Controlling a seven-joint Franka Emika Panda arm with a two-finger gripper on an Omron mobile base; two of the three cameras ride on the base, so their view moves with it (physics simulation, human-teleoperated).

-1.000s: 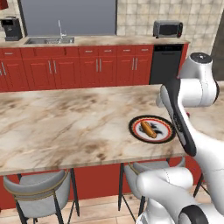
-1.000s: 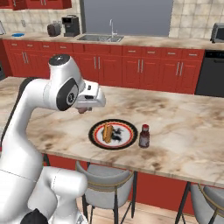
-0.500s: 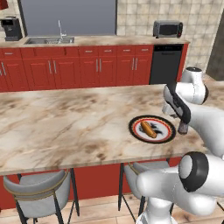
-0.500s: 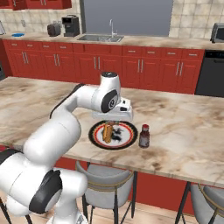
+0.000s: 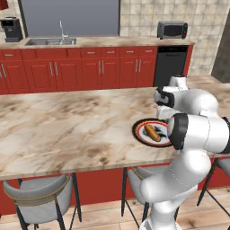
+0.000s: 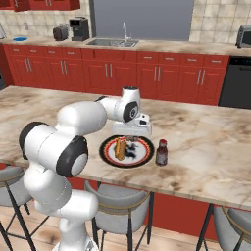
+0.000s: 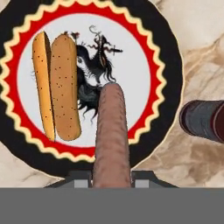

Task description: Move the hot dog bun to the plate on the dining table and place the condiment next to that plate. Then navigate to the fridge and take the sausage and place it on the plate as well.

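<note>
You have the hot dog bun (image 7: pixel 61 85) lying at nine o'clock on the plate (image 7: pixel 162 52) and the condiment (image 6: pixel 161 152) beside it at three o'clock, so only the sausage (image 7: pixel 111 135), pinched in the gripper (image 7: pixel 112 178) above the plate, remains to set down.

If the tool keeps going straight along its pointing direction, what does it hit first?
Likely the round white black-rimmed plate, in its middle beside the tan hot dog bun. The tool points down at it, and the slim pinkish-brown sausage it grips would touch first. The gap is unclear.
</note>
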